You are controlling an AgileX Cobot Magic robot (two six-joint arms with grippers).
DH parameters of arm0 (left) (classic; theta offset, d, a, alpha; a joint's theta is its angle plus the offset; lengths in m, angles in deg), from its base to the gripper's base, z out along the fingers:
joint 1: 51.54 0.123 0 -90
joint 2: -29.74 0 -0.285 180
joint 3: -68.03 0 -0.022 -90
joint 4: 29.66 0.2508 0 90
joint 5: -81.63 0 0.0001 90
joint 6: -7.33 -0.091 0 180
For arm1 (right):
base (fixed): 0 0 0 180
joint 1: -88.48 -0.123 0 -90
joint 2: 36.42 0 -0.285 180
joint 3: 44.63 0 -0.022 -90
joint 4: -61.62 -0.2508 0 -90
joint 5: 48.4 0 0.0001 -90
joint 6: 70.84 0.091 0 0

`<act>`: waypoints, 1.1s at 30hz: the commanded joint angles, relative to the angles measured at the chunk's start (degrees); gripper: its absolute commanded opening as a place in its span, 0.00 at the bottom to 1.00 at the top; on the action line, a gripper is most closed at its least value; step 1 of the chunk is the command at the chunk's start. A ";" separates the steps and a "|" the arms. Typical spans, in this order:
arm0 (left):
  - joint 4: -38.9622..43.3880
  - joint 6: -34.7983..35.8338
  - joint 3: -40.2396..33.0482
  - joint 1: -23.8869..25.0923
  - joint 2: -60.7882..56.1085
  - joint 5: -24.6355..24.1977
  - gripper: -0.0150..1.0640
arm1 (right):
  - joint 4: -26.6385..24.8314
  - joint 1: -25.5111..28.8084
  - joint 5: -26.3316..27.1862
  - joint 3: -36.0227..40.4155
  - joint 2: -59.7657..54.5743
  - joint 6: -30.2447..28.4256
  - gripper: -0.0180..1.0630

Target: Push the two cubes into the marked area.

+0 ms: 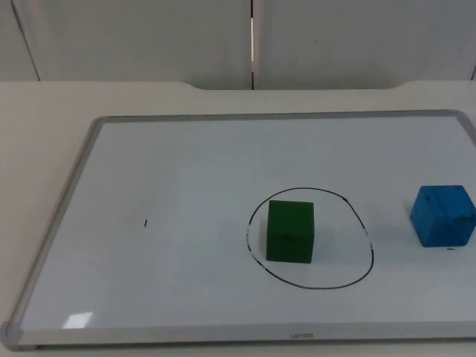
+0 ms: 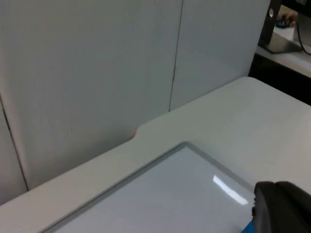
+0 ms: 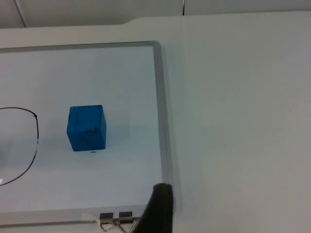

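- Green cube (image 1: pixel 290 231) sits low centre in the top view, already inside the drawn ring (image 1: pixel 370 253).
- Blue cube (image 1: pixel 443 216) lies right of the ring, apart; pushing it leftward is the remaining step.
- Right gripper (image 3: pixel 158 208) and left gripper (image 2: pixel 279 206): only fingertips visible, opening cannot be told.

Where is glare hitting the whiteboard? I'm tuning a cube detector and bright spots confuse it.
Top view: a small bright patch on the whiteboard near its front left corner, far from the green cube and the blue cube. Left wrist view: a bright streak on the board beside the fingertip. Right wrist view: even light, only a soft shadow beside the blue cube.
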 commanded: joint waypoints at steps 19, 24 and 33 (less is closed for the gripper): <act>43.18 40.87 -0.23 -0.11 -13.27 -17.86 0.01 | -0.07 0.24 0.01 0.07 0.23 -0.35 0.72; 47.93 44.80 -0.23 -0.11 -17.61 -21.44 0.01 | -0.07 0.24 0.01 0.07 0.23 -0.35 0.72; 53.36 50.10 -3.62 -0.11 -29.40 -25.88 0.01 | -0.07 0.24 0.01 0.07 0.23 -0.35 0.72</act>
